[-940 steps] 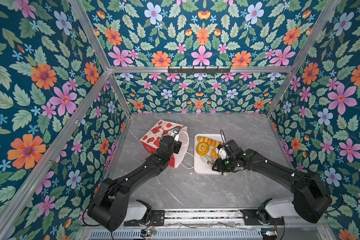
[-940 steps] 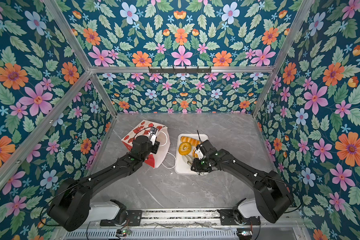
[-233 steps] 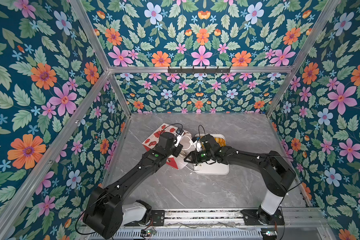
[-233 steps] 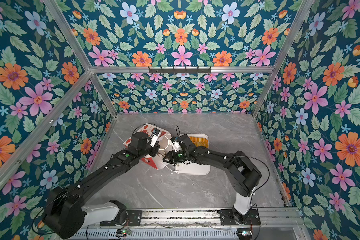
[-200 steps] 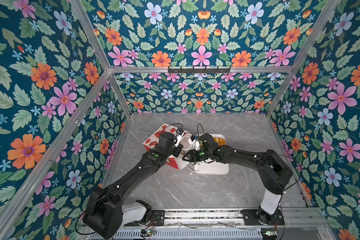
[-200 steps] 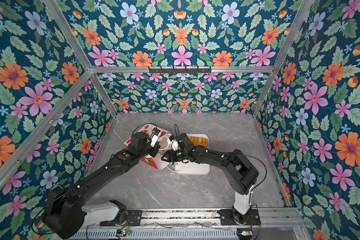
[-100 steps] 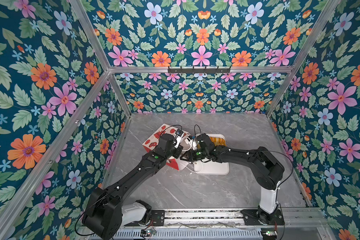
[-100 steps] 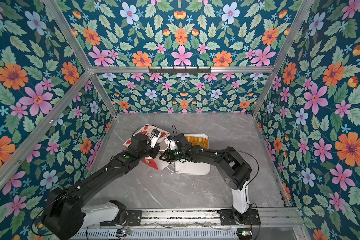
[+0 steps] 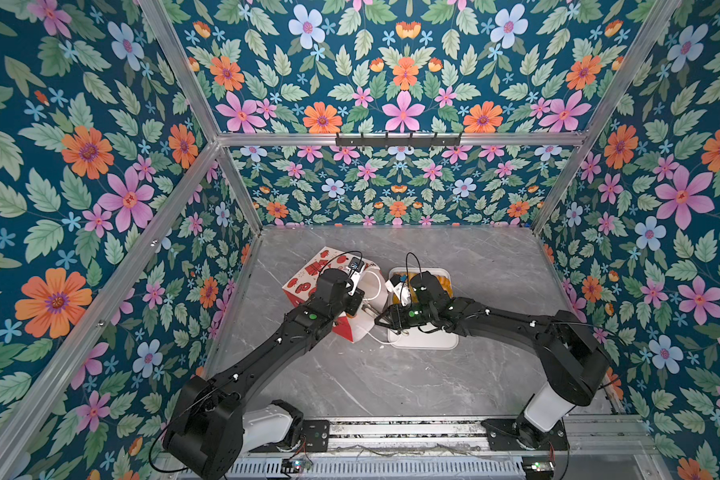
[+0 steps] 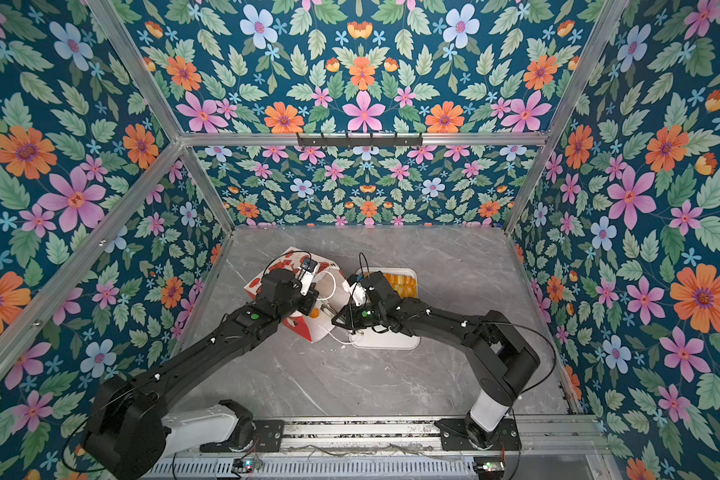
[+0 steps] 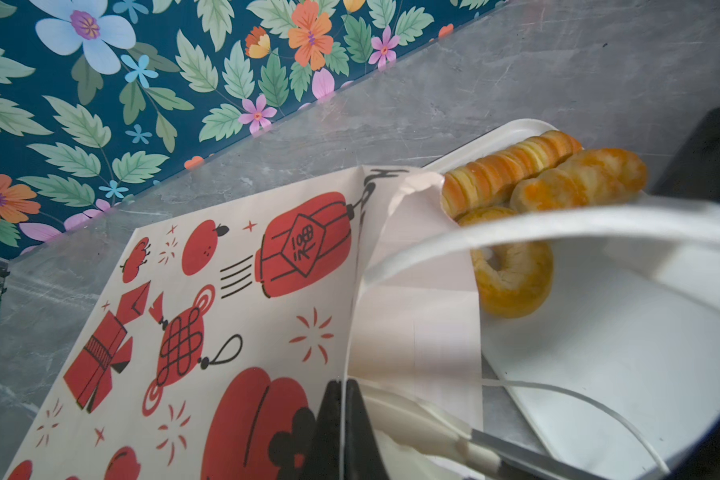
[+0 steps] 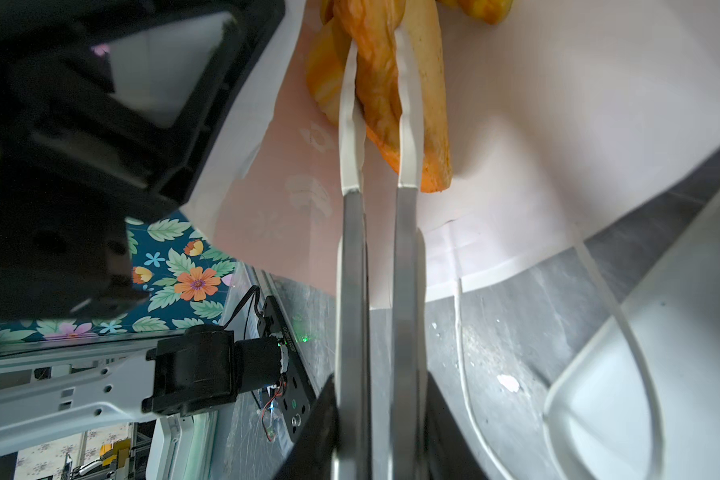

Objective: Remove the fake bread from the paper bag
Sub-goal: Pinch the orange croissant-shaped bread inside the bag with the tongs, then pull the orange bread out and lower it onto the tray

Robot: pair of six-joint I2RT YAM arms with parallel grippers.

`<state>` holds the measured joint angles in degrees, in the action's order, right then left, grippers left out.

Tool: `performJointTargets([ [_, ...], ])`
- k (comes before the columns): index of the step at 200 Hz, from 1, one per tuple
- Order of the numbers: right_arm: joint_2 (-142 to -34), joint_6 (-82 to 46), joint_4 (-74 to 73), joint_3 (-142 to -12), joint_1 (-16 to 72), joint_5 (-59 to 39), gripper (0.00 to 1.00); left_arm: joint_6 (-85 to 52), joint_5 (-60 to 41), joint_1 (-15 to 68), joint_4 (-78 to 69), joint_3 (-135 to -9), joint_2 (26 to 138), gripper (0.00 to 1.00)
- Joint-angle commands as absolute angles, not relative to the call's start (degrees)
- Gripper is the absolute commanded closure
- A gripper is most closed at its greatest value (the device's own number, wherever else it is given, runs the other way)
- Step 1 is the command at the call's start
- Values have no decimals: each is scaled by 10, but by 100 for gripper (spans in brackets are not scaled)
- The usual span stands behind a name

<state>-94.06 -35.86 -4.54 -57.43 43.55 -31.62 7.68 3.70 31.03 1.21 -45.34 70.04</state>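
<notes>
White paper bag (image 9: 306, 272): on its side on grey marble tabletop (image 9: 391, 374), printed face up, red lanterns, knot and fruit prints with black lettering near the rim, red base strip, mouth turned toward white tray (image 9: 433, 343) and pulled agape
bread in bag: orange-brown pastry (image 12: 377, 95), glossy, darker browned ridge, sits just inside the bag mouth on the pinkish paper lining; yellow piece (image 12: 325, 79) touching it on one side; pale tan surface with an orange corner on the other side, same piece or not cannot tell
bread on tray: long striped loaf (image 11: 512, 166), croissant (image 11: 578, 178), ring (image 11: 516, 270), all glossy golden-yellow with orange shading, bunched at the tray's far end; loaf and croissant side by side and touching, ring just beside them and nearest the bag rim
tray rest: near end bare, right beside the bag mouth
left gripper (image 11: 342, 386): black fingers pressed together, pinching the paper edge of the bag mouth
right gripper (image 12: 377, 41): reaches into the bag mouth, long metal fingers with white tips clamped on both sides of the orange-brown pastry
cord handle (image 11: 578, 399): thin white loop trailing from the bag over the tabletop and onto the tray
</notes>
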Motion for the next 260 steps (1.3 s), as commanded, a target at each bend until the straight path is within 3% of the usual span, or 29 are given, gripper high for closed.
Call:
performJointTargets([
  [1,-917,-351,-50,-569,434,-305,76,70,57,309,-14,-452,699,100],
  [152,-760,-425,-30,-429,353,-436,76,55,129,309,-88,-431,728,100],
  [211,-552,-435,146,-372,337,-348,75,49,141,309,-107,-416,728,100],
  [260,-396,-523,214,-290,330,-283,75,43,135,309,-128,-397,717,100],
])
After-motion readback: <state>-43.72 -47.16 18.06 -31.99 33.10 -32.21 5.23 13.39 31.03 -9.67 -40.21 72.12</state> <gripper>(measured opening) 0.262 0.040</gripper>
